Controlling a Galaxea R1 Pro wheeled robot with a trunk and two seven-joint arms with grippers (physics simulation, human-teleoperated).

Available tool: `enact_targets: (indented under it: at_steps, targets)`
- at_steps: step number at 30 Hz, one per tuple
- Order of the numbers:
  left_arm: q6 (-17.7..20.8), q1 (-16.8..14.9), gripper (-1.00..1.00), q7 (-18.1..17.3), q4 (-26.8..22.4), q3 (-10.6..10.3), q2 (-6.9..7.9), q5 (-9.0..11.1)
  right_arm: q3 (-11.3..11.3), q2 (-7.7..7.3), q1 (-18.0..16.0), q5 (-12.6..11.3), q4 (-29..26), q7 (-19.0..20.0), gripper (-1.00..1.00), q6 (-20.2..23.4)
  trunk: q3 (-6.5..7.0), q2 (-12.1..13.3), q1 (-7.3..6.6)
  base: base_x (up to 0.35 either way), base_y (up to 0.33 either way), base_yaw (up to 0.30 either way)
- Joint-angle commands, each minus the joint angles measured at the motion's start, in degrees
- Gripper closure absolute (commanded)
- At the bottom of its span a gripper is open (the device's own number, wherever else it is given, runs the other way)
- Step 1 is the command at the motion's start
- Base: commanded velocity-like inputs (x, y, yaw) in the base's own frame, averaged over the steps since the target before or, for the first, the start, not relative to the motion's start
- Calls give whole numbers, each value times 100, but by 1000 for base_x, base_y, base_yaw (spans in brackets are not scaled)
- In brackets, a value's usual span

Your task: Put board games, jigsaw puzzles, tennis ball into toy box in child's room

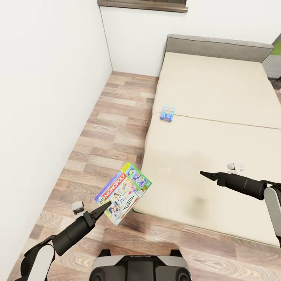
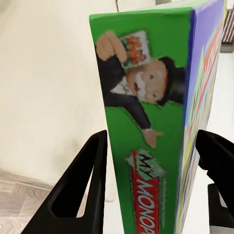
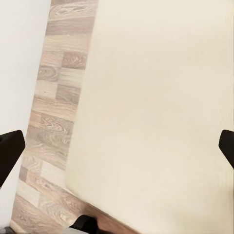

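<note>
The left claw (image 1: 102,210) grips a green-edged board game (image 1: 124,193) printed "MY MONOPOLY", holding it in the air above the wood-plank floor (image 1: 113,125), just off the near left corner of the bed (image 1: 218,101). In the head view the box is tilted, its colourful picture face turned upward, and its far corner overlaps the bed's edge. In the left wrist view the left claw (image 2: 152,187) has its two dark fingers (image 2: 83,190) on either side of the box, clamped against its broad faces, with the green edge of the board game (image 2: 146,122) facing the camera and showing a cartoon man in a top hat above a red logo band.

A smaller blue patterned board game (image 1: 167,113) lies on the bed close to its left edge, beside the seam that crosses the beige mattress, well apart from the held box.

The right claw (image 1: 207,175) hangs over the near part of the bed with nothing in it. In the head view its fingers appear as a single narrow point, but in the right wrist view the dark fingertips (image 3: 9,153) sit at opposite sides of the picture, spread wide, with bare mattress and a strip of floor between them.

A white wall (image 1: 47,97) runs along the floor on the bed's left side.
</note>
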Motion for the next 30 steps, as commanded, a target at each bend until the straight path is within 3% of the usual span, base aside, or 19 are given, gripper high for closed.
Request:
enact_targets:
  at_steps: [1, 12, 30]
  targets:
    - [25, -4, 100, -17, 0, 11, -4, -8, -7, 1, -2, 29, -2, 45, -100, 27, 5, -3, 1, 0, 0, 199]
    - [-62, 85, 100, -10, -4, 5, -10, -7, 5, 6, -2, 30, -2, 42, -100, 27, 92, -3, 1, -9, -2, 188]
    - [-104, 99, 100, -14, -34, -68, -49, -25, 10, 8, 6, 30, -2, 41, -100, 27, 238, -3, 1, -178, -68, 158]
